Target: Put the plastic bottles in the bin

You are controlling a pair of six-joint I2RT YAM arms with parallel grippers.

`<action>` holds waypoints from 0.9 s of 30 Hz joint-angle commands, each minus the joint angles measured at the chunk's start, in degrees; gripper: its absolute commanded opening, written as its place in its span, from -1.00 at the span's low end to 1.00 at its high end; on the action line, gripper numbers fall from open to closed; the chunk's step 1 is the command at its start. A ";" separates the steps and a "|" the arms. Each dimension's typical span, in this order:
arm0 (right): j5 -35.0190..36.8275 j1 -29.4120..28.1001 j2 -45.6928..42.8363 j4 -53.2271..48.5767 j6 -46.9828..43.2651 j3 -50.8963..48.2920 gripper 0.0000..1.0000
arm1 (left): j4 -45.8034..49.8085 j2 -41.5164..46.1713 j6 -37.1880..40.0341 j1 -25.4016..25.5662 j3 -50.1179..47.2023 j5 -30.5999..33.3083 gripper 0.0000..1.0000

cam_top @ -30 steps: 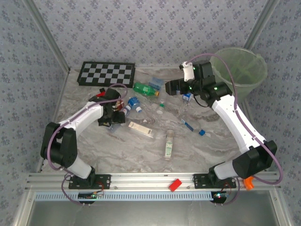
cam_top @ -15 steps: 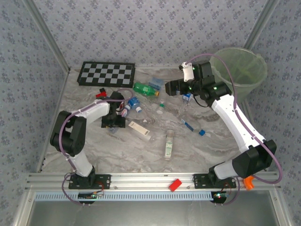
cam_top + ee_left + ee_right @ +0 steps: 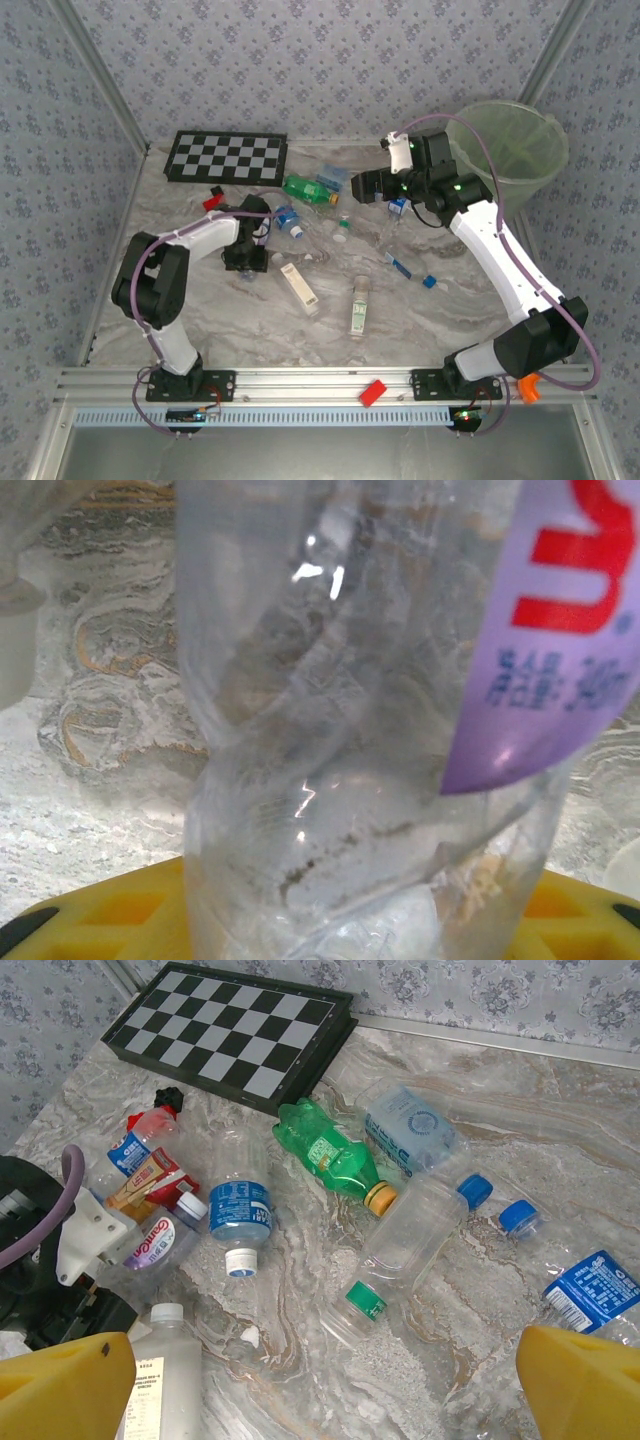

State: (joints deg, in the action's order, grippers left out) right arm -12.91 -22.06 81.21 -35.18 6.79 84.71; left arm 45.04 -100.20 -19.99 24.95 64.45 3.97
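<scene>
Left fingers (image 3: 105, 915) flank a clear bottle (image 3: 340, 780) with a red-lettered label. Gripped or not, I cannot tell. Right fingers (image 3: 60, 1385) stand wide above the bench (image 3: 560, 1100), over scattered bottles (image 3: 240, 1210) — a green bottle (image 3: 330, 1150) among them. The bin (image 3: 510, 140) stands at the far right corner.

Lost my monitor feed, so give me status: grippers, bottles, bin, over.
Left gripper around a clear bottle, grip unconfirmed. Right gripper open above scattered bottles. Bin upright, far right; green bottle and others lie between.
</scene>
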 commanded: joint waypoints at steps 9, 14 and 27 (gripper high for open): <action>-1.36 -0.25 -0.52 -0.42 0.50 0.81 0.99 | 4.43 10.11 -0.48 3.47 3.70 3.50 0.04; -1.00 0.22 -0.46 0.11 3.61 0.68 0.99 | 4.55 14.17 -1.19 4.76 5.11 3.93 0.02; -20.61 7.00 -2.06 11.14 15.57 -2.99 0.75 | 2.01 18.11 -3.19 15.31 11.71 5.39 0.02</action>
State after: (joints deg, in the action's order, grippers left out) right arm -25.28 -16.38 80.64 -29.34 16.95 82.98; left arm 47.66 -83.81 -21.98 38.30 73.25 8.45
